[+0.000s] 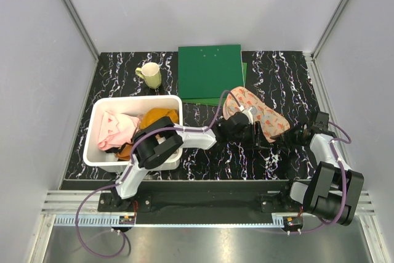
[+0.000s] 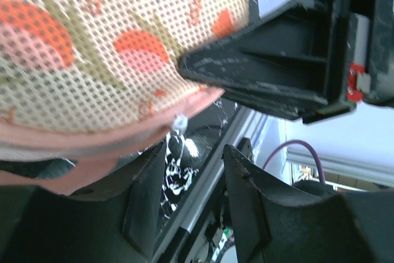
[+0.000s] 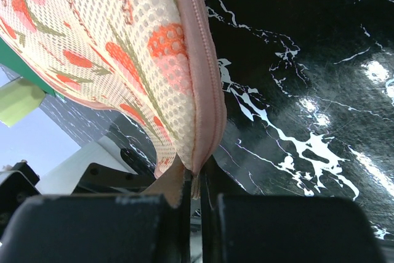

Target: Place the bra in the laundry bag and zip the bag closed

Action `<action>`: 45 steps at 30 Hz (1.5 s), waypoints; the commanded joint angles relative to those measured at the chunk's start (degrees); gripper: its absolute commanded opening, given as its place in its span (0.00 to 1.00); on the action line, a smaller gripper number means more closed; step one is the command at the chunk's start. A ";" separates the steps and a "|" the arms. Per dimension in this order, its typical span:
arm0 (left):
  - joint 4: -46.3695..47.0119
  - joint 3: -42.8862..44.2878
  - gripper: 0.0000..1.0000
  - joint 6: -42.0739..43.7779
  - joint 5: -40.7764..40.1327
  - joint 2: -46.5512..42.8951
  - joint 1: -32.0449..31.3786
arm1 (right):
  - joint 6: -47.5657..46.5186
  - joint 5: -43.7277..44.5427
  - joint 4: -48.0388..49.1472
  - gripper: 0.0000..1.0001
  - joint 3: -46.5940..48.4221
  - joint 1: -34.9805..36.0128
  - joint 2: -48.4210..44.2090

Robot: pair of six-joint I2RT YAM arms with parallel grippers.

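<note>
Laundry bag [image 1: 260, 112] sits between your two grippers, and both are at its near rim. The right gripper [image 3: 196, 183] is pinched fully shut on the end of the pink zipper edge [image 3: 200, 78]. The left gripper [image 2: 194, 155] is partly open and holds nothing. What looks like the silver zipper slider [image 2: 180, 122] sits just ahead of the gap between its fingers.

I judge you are lining up to zip. Centre that slider between the fingers before you close. Use the right pinch as a firm anchor, and pull along the curve of the rim, not away from it, so the mesh doesn't bunch.

No bra shows in any view; presumably it is inside the bag.

Your left arm stretches low past the near corner of the white bin [image 1: 98, 157], with its wrist toward the bag. Your right arm is folded with the elbow up and the wrist aimed leftward.
</note>
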 commanded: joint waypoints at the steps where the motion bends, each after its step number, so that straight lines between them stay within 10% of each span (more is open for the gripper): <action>1: 0.88 4.28 0.43 1.51 -3.26 0.66 0.21 | 0.54 -1.88 1.30 0.00 -0.10 -0.12 -0.75; 23: -3.51 4.90 0.43 0.37 -8.62 0.67 0.65 | 0.45 -1.88 1.83 0.00 -0.28 -0.12 -0.13; 39: -2.46 6.22 0.23 1.60 -8.80 0.75 1.00 | 0.28 -2.23 2.09 0.00 -0.36 -0.12 0.04; 45: -3.07 5.61 0.00 2.47 -8.62 0.40 1.09 | -0.34 -1.26 2.18 0.00 -0.10 -0.12 0.48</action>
